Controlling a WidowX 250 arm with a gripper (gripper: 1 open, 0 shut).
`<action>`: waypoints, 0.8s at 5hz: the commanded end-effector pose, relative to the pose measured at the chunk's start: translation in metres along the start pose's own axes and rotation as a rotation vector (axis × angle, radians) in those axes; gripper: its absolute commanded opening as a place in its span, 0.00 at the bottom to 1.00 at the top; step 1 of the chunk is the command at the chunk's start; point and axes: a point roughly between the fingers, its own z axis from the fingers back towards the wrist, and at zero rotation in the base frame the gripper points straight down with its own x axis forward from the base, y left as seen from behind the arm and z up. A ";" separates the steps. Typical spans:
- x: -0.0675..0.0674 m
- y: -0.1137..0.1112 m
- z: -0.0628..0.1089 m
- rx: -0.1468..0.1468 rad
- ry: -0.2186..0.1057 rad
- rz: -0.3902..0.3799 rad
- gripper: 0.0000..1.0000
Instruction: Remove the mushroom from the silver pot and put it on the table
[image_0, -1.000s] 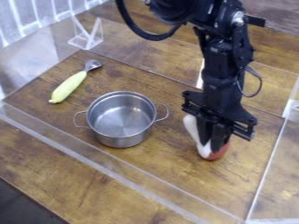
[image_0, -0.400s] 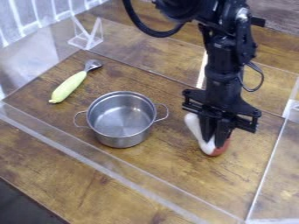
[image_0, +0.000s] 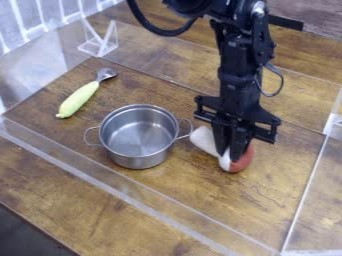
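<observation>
Blk arm (image_0: 241, 50) w/ looped blk cable (image_0: 163, 32)

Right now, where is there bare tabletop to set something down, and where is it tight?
Bare wood shows between the corn cob and the silver pot, and in front of the pot toward the near clear wall. It is crowded right of the pot, where the gripper and mushroom sit close to its handle.

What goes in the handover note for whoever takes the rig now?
Gripper: shut, down at the mushroom; can't tell whether it grips it or only touches it.
Mushroom: out of the pot, at the table, beside the silver pot.
Pot: upright, nothing in it.
Done: mushroom out of the pot.
Left: likely just check it is released and back the arm off.
</observation>
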 end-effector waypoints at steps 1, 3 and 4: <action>0.010 0.025 0.020 0.025 -0.018 -0.015 0.00; 0.006 0.041 0.005 0.036 -0.003 0.082 0.00; 0.004 0.046 -0.002 0.040 0.002 0.126 0.00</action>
